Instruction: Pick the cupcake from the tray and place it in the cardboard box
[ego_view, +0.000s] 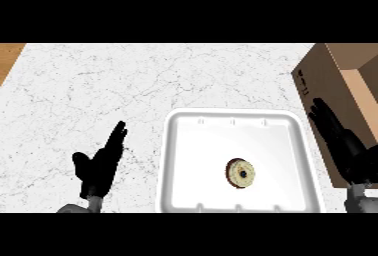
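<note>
White marble counter (148, 80), tray (184, 165) holding cupcake (241, 173), cardboard box (347, 75) right

White marble counter (148, 75) with fine grey veining. Two things sit directly on it, a shallow white tray (171, 165) lying flat and, just right of the tray, a brown cardboard box (317, 75) with its top open.

Left hand (100, 167) and right hand (347, 145) (both empty) hold fingers straight.
</note>
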